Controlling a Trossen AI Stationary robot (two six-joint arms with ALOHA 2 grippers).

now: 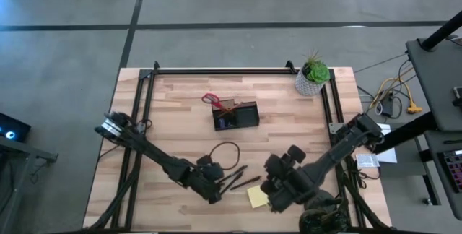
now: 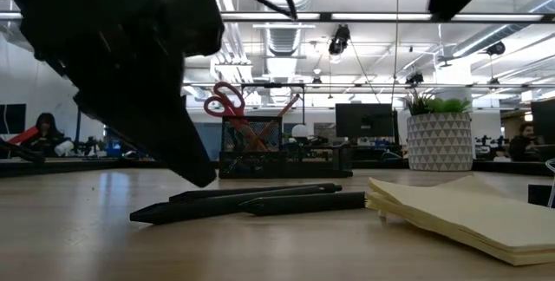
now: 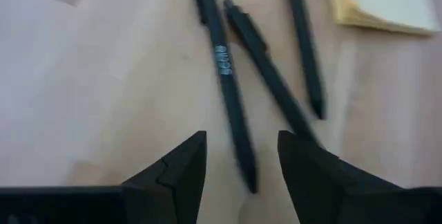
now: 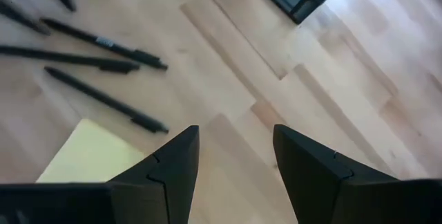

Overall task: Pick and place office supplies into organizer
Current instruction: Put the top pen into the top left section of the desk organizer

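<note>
Pale wood table [image 1: 173,111], open-plan office behind

The organizer [image 1: 236,115] is sitting at the middle of the table [image 1: 173,111], with the scissors [image 1: 211,99] standing in its left end. The potted plant [image 1: 312,77] is standing at the far right corner. Three pens [image 1: 238,180] are lying side by side near the front edge, and the sticky-note pad [image 1: 257,196] is lying just to their right. The left gripper [image 1: 215,191] is hanging at the pens' left ends, the right gripper [image 1: 276,191] beside the pad.
</note>
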